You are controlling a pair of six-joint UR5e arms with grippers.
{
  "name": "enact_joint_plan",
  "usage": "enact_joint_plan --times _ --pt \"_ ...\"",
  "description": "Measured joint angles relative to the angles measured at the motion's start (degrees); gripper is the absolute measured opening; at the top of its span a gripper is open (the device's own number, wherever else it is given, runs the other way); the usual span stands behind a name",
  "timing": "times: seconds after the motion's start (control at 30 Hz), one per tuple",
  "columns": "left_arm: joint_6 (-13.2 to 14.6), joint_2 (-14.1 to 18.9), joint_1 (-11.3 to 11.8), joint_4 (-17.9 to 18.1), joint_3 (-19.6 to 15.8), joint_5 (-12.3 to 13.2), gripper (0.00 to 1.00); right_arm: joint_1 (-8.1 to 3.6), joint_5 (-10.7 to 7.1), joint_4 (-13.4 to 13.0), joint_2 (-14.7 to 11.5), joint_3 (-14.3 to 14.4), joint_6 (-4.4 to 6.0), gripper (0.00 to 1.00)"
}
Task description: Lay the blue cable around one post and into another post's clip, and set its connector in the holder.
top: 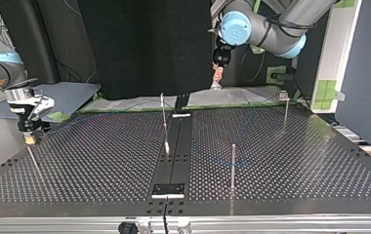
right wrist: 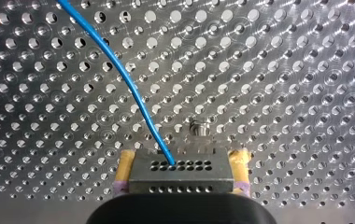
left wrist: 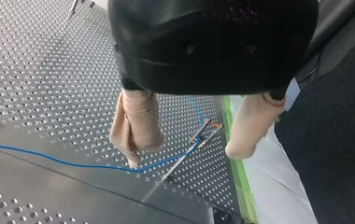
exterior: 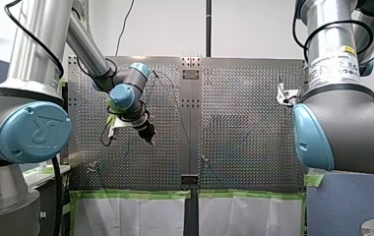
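Landmark: the dark centre strip (top: 176, 146) that splits my perforated tabletop (top: 100, 161). Places below are read in the top view, from left to right.

Right end effector (top: 29, 137): well left of the strip, near the tabletop's left edge, pointing down. Its yellow pads (right wrist: 126, 163) are clenched on the connector.

Connector (right wrist: 180, 173): a small grey block with rows of holes, gripped on both sides and held close above the tabletop, well left of the strip.

Thin post (top: 34, 158): well left of the strip, directly beneath the connector. In the right wrist view a post head sits just ahead of the connector; I cannot tell whether they touch.

Blue cable (right wrist: 119, 70): it enters the connector's upper row of holes and curves away over the tabletop.

Tall post (top: 163, 114): just left of the strip, toward the far side.

Plain post (top: 233, 165): right of the strip, on the nearer side.

Square-headed post (top: 285, 105): well right of the strip, at the far side.

Left end effector (top: 217, 84): right of the strip, raised above the far edge. Its beige pads (left wrist: 138, 126) are spread apart with nothing between them. In the left wrist view, the cable lies on the tabletop under the gap and reaches the wire clip (left wrist: 206, 133) of a post. I cannot tell whether it is seated there.
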Motion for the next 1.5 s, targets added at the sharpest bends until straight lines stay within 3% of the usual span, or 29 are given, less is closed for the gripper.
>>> enact_joint_plan --times 0.67,0.93,1.3,1.5 --pt "-0.13 -0.01 0.17 12.09 -12.08 -0.16 1.00 -0.01 0.00 0.00 0.00 0.00 0.00 1.00" --pt "-2.12 -0.05 0.20 16.64 -16.63 -0.26 1.00 0.00 0.00 0.00 0.00 0.00 0.00 1.00" --pt "-2.73 -0.06 0.31 22.83 -22.81 -0.28 1.00 0.00 0.00 0.00 0.00 0.00 0.00 1.00" --pt "-3.94 -0.05 0.41 26.08 -23.33 -0.20 1.00 0.00 0.00 0.00 0.00 0.00 0.00 1.00"
